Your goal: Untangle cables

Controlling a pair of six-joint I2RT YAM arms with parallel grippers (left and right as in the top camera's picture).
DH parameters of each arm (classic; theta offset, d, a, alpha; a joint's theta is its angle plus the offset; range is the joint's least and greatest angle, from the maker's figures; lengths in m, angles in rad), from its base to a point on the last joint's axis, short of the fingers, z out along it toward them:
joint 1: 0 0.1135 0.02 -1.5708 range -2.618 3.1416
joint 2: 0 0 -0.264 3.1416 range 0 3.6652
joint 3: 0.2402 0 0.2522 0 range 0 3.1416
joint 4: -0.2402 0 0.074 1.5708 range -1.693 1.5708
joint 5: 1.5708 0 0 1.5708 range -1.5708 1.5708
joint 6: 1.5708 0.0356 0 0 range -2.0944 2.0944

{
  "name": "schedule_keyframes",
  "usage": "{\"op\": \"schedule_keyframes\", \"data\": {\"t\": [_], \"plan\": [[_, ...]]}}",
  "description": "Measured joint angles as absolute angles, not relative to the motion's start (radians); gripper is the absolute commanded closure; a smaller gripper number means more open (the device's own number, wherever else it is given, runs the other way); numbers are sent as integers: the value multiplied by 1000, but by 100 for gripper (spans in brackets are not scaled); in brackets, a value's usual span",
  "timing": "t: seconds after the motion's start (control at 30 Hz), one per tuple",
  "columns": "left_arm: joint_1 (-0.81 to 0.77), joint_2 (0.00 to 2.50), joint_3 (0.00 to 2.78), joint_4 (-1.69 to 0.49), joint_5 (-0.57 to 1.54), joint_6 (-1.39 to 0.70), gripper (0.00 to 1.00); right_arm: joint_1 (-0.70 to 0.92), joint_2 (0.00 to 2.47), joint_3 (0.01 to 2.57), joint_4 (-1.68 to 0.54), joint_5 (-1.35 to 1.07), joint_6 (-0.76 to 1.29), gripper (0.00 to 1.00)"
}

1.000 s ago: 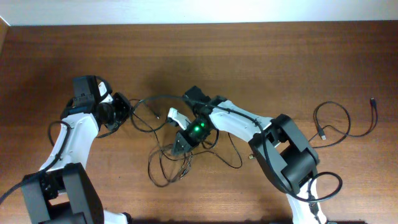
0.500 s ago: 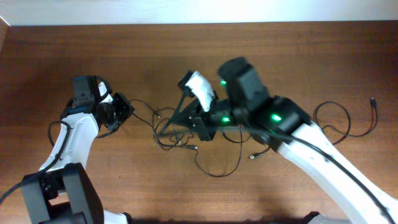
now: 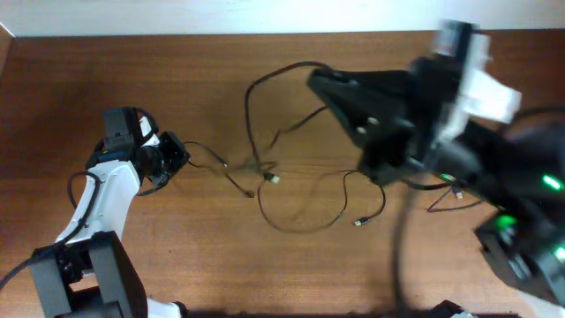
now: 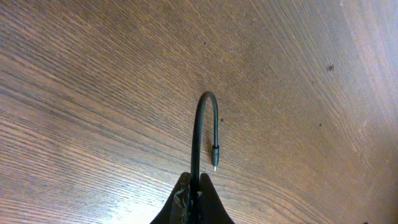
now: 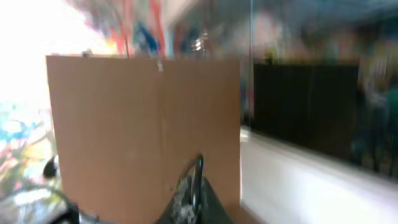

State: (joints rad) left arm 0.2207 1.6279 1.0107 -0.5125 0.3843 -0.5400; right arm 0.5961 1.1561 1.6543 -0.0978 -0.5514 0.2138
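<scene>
Over wooden tabletop point(image 3: 177, 256), cables point(image 3: 265, 170) clamped by left gripper point(image 3: 181, 157) (nine o'clock) and right gripper point(image 3: 320, 82) (one o'clock) may be knotted tighter if pulled apart.

Reddish-brown bench point(image 3: 132, 79), streaked all over with fine darker wood grain, plus a few small dark specks in the left wrist view. Thin black cables point(image 3: 262, 168) at centre, with pale plug tips point(image 3: 273, 178). White left arm point(image 3: 101, 190) at 9 o'clock, black at its joints, ending in a black left gripper point(image 3: 181, 157). Black-and-white right arm point(image 3: 415, 106) at 2 o'clock, dotted with bright green lights point(image 3: 552, 183) toward 4 o'clock. White strip point(image 3: 221, 16) along 12 o'clock. Plain tan board point(image 5: 143, 130) in the right wrist view.
</scene>
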Motion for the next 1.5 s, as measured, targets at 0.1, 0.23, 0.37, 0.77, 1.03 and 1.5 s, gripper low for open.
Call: {"op": "schedule_keyframes", "data": {"t": [0.1, 0.23, 0.37, 0.77, 1.03, 1.5], "plan": [[221, 1628, 1011, -512, 384, -540, 100, 596, 1115, 1657, -51, -549, 171, 96], [221, 1628, 1011, -512, 384, -540, 100, 596, 1108, 1658, -22, -466, 5, 96], [221, 1628, 1011, -512, 384, -540, 100, 596, 1113, 1660, -107, -198, -60, 96], [221, 1628, 1011, -512, 384, -540, 100, 126, 1336, 1669, -577, 111, -64, 96], [221, 1628, 1011, -513, 384, -540, 100, -170, 1710, 1665, -836, -72, 146, 93], [221, 1628, 1011, -513, 384, -543, 100, -185, 2046, 1665, -847, -382, 171, 96]]}}
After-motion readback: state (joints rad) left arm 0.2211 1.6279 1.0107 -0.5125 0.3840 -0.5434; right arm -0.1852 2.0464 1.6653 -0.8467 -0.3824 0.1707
